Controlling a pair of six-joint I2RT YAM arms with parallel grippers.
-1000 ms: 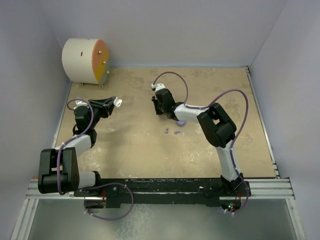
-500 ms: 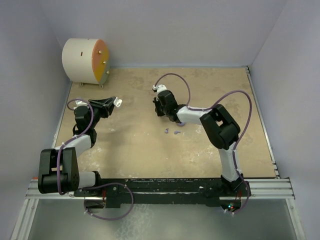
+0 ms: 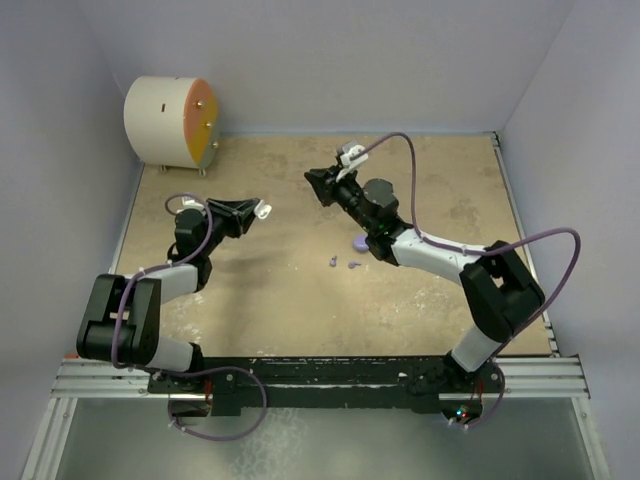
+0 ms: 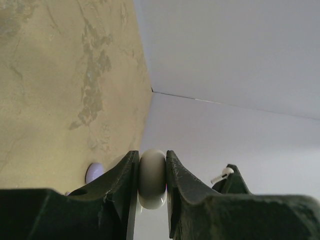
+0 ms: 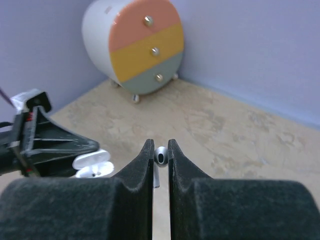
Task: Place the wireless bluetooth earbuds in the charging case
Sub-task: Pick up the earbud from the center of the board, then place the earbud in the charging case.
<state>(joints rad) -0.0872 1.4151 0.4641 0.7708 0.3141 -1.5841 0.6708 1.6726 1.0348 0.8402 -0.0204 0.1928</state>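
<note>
The white earbud, barely pinched by the right gripper, could twist free before reaching the charging case clamped in the left gripper

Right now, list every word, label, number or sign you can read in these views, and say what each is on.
No readable text in any view.
Drum: small dark mark on its white side, too small to read.
Left gripper: red patch near its base in the right wrist view, blurred, no letters.
White case half held in it, and the earbud in the right gripper: blank.
</note>
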